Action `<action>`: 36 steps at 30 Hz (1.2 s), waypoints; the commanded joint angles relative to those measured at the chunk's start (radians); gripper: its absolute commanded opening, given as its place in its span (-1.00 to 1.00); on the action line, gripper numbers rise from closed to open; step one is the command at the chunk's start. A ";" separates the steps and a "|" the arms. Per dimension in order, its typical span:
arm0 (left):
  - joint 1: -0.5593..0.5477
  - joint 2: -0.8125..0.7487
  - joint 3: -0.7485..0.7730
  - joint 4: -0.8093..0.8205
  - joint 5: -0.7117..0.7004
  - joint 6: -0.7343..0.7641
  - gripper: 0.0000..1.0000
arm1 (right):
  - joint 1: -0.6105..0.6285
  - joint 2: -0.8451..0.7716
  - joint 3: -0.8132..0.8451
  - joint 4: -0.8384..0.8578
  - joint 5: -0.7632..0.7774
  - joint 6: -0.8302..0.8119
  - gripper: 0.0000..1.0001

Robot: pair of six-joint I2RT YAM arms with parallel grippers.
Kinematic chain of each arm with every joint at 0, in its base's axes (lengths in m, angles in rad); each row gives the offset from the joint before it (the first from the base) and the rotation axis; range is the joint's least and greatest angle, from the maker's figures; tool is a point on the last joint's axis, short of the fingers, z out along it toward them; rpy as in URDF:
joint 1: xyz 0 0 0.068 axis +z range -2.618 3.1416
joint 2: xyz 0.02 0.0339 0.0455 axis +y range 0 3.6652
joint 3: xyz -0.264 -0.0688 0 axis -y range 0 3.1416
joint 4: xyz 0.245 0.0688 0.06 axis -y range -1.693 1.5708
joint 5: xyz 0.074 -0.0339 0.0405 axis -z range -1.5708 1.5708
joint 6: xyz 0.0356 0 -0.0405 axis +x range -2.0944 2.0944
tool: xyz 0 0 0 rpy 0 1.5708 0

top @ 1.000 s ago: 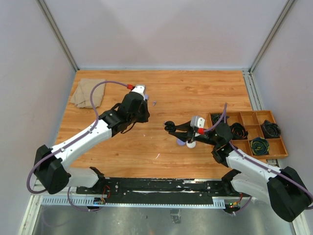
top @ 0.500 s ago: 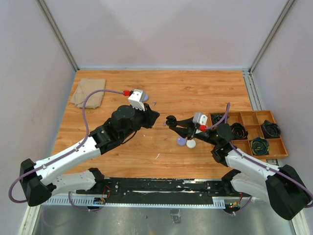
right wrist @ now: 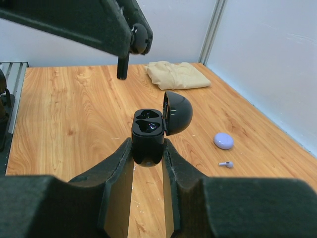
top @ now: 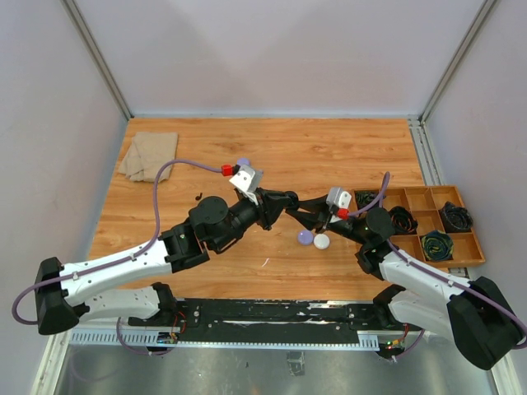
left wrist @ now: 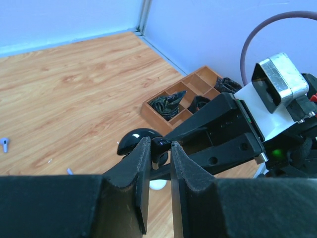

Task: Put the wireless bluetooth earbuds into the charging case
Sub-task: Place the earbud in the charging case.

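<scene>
Left fingers (left wrist: 139, 173) moved black earbud (left wrist: 161, 148) beside open case (right wrist: 148, 132), near purple case (top: 305, 237)

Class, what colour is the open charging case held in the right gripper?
The charging case is glossy black, clearest in the right wrist view.

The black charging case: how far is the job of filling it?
Done: the right gripper holds the black charging case open, both sockets looking empty. In hand: the left gripper pinches a black earbud near it. Left: seating it; no earbud is in yet.
</scene>
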 commanded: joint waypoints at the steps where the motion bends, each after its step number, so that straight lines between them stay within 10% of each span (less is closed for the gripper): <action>1: -0.034 0.038 0.003 0.112 -0.018 0.078 -0.68 | 0.013 0.004 -0.010 0.057 0.010 0.018 -0.89; 36: -0.042 0.121 -0.031 0.155 -0.033 0.142 -0.67 | 0.013 -0.050 -0.018 0.051 0.012 0.028 -0.89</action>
